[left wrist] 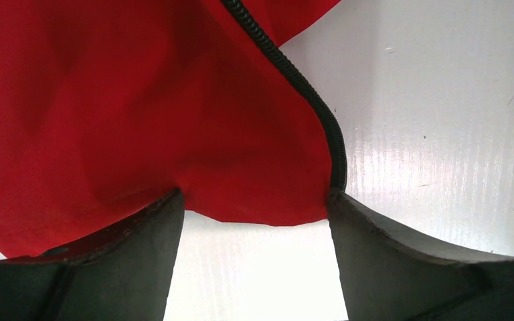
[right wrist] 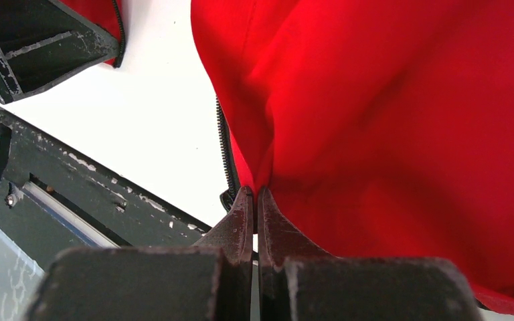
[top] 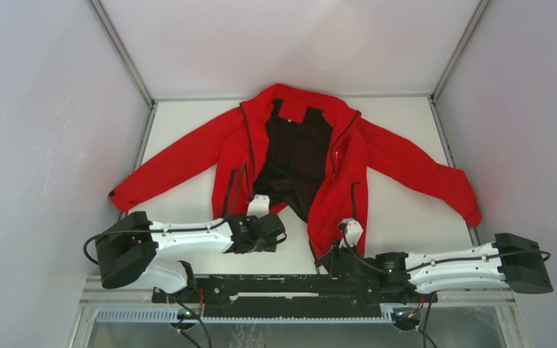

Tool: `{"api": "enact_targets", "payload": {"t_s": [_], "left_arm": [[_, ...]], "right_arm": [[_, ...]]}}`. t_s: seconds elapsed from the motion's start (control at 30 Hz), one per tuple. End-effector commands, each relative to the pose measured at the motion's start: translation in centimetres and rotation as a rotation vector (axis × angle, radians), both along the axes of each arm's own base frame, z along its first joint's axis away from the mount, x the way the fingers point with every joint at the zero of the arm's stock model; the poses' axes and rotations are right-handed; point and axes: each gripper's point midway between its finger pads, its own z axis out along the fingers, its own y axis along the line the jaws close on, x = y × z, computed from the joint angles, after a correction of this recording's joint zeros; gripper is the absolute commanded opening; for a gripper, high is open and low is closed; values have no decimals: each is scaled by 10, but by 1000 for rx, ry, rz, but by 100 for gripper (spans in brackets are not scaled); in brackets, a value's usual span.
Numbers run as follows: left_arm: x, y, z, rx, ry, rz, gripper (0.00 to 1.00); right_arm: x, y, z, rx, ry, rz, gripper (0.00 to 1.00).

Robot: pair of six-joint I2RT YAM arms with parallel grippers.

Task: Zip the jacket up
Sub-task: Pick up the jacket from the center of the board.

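Count: one jacket [top: 362,156], two arms, two sets of jaws.

Jacket: bright red, lies flat on the white worktop [top: 406,217], collar toward the far edge, hem toward the arm bases. Front is open; black lining [top: 297,156] shows in a long wedge between the two front panels. Two sleeves spread outward, one to each side, cuffs near the worktop's side edges. A dark pocket slit [top: 352,197] is on the panel by the right arm. Small pale mark [top: 339,154] on the same panel's chest is too small to read.

Left gripper [top: 279,235]: sits at the hem corner of the panel on its side. In its wrist view the left gripper [left wrist: 254,200] has jaws set wide. The red hem [left wrist: 140,100] lies across the gap between them, and bare worktop [left wrist: 442,134] shows below the hem edge. The dark zipper [left wrist: 308,93] teeth run down the panel edge and end right at the tip of one finger. Nothing is pinched.

Right gripper [top: 331,259]: at the lower corner of the other panel, near the black base rail [top: 275,286]. Its wrist view shows the right gripper [right wrist: 254,194] with jaws pressed together on a fold of red cloth [right wrist: 388,120]. The zipper's [right wrist: 224,154] teeth run just beside the pinch. The cloth rises from the tips, drawn into a ridge.
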Motion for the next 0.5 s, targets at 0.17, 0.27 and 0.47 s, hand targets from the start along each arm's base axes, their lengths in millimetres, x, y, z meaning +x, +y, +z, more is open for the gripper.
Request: {"api": "enact_targets", "payload": {"t_s": [0.17, 0.27, 0.47], "left_arm": [[-31, 11, -42, 71, 145, -16, 72], [-37, 12, -50, 57, 165, -13, 57], [-43, 16, -59, 40, 182, -7, 21]], "right_arm": [[1, 2, 3, 46, 4, -12, 0], [1, 1, 2, 48, 7, -14, 0], [1, 1, 1, 52, 9, -14, 0]]}}
